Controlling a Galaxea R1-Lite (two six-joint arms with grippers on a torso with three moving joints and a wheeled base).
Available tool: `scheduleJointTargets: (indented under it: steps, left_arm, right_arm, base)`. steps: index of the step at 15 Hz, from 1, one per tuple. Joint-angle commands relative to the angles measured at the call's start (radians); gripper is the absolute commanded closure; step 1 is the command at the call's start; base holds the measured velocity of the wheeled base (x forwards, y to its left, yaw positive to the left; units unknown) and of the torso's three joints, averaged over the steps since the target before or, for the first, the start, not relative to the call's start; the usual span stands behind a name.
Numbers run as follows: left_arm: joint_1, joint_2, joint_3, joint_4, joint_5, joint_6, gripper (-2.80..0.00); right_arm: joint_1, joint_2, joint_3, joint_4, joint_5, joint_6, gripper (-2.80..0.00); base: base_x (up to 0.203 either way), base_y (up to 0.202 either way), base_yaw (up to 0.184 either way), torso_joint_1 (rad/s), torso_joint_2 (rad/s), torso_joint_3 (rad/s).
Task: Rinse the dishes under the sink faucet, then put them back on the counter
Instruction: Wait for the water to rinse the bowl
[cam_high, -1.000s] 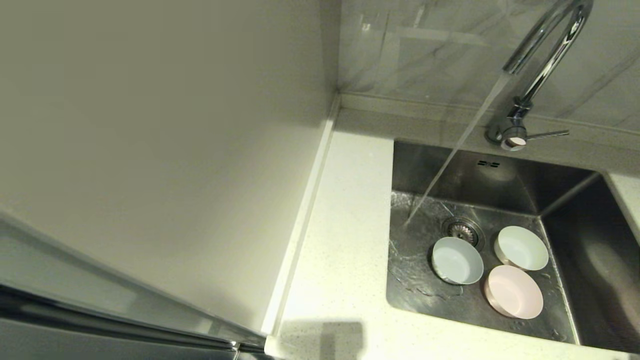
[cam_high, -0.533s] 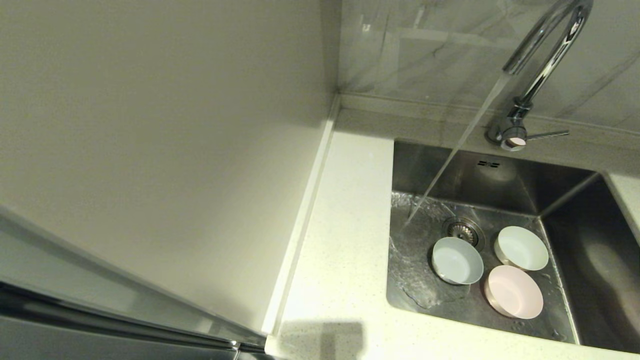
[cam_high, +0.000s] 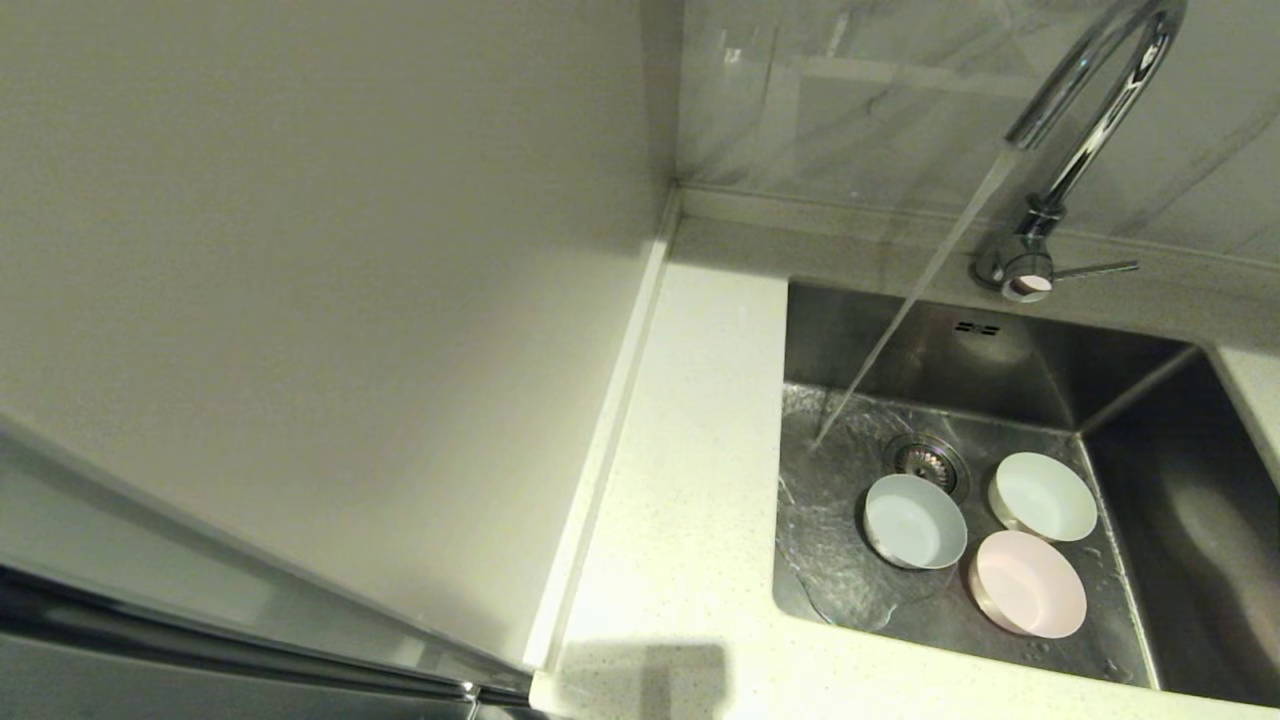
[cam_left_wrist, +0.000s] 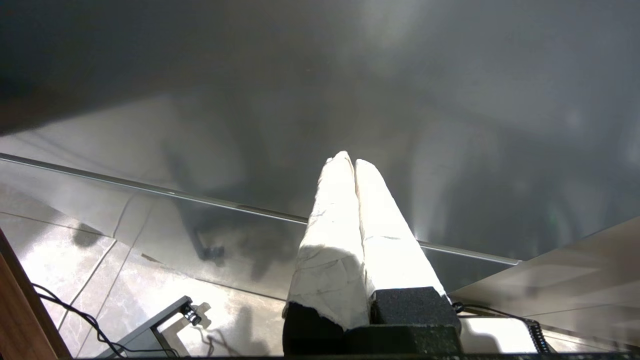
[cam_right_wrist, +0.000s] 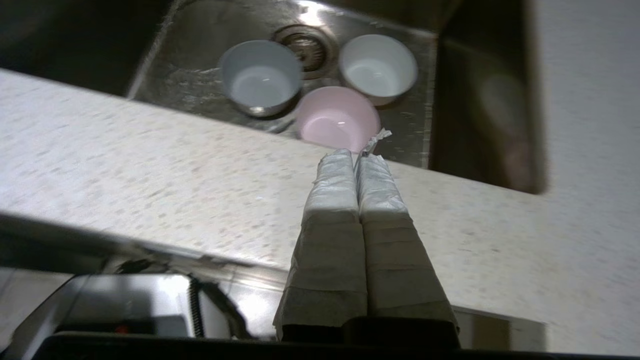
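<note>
Three small bowls sit on the floor of the steel sink (cam_high: 1010, 345): a pale blue bowl (cam_high: 914, 521) (cam_right_wrist: 260, 76) beside the drain strainer (cam_high: 925, 459), a whitish-green bowl (cam_high: 1043, 496) (cam_right_wrist: 378, 67) and a pale pink bowl (cam_high: 1028, 583) (cam_right_wrist: 336, 117). The chrome faucet (cam_high: 1085, 120) runs; its water stream (cam_high: 910, 300) lands on the sink floor left of the drain, beside the blue bowl. My right gripper (cam_right_wrist: 356, 156) is shut and empty, over the counter's (cam_high: 690, 480) front strip just short of the pink bowl. My left gripper (cam_left_wrist: 349, 161) is shut and empty, away from the sink, facing a grey panel.
A plain beige wall panel (cam_high: 320, 280) stands left of the counter strip. The marbled backsplash (cam_high: 850, 100) rises behind the sink. The faucet lever (cam_high: 1095, 268) points right. A steel edge (cam_high: 250, 640) runs along the lower left. Neither arm shows in the head view.
The sheet of water on the sink floor has spread further toward the front left corner. The bowls have not moved.
</note>
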Motion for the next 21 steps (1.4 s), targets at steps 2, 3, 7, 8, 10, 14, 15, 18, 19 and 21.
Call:
scheduleJointTargets:
  steps: [2,3,7,8,10,14,15,18,19,21]
  left_arm:
    - [0.0,-0.003,0.0,0.0,0.0,-0.001,0.0]
    - [0.0,-0.003,0.0,0.0,0.001,-0.001,0.0]
    - [0.0,-0.003,0.0,0.0,0.0,-0.001,0.0]
    - [0.0,-0.005,0.0,0.0,0.0,0.0,0.0]
    - [0.0,-0.003,0.0,0.0,0.0,-0.001,0.0]
    - [0.0,-0.004,0.0,0.0,0.001,-0.001,0.0]
    - [0.0,-0.003,0.0,0.0,0.0,-0.001,0.0]
    - [-0.001,-0.003,0.0,0.0,0.001,-0.001,0.0]
    - [-0.001,-0.003,0.0,0.0,0.0,-0.001,0.0]
    - [0.0,-0.003,0.0,0.0,0.0,0.0,0.0]
  right_arm:
    - [0.0,0.0,0.038,-0.002,0.081,0.016,0.0]
    - [0.002,0.0,0.04,-0.006,0.089,0.022,0.0]
    - [0.0,0.0,0.054,-0.051,0.087,0.061,0.0]
    - [0.001,0.0,0.073,-0.098,0.087,0.064,0.0]
    - [0.001,0.0,0.117,-0.207,0.087,0.064,0.0]
    - [0.0,0.0,0.12,-0.213,0.087,0.069,0.0]
    - [0.002,0.0,0.12,-0.213,0.087,0.069,0.0]
    - [0.0,0.0,0.12,-0.213,0.087,0.069,0.0]
    - [0.001,0.0,0.12,-0.213,0.087,0.069,0.0]
    - [0.0,0.0,0.12,-0.213,0.087,0.069,0.0]
  base:
    - [0.0,0.0,0.0,0.0,0.0,0.0]
    - [0.0,0.0,0.0,0.0,0.0,0.0]
    - [0.0,0.0,0.0,0.0,0.0,0.0]
    - [0.0,0.0,0.0,0.0,0.0,0.0]
    - [0.0,0.0,0.0,0.0,0.0,0.0]
    - [0.0,0.0,0.0,0.0,0.0,0.0]
    - [0.0,0.0,0.0,0.0,0.0,0.0]
    - [0.0,0.0,0.0,0.0,0.0,0.0]
    - [0.0,0.0,0.0,0.0,0.0,0.0]
    - [0.0,0.0,0.0,0.0,0.0,0.0]
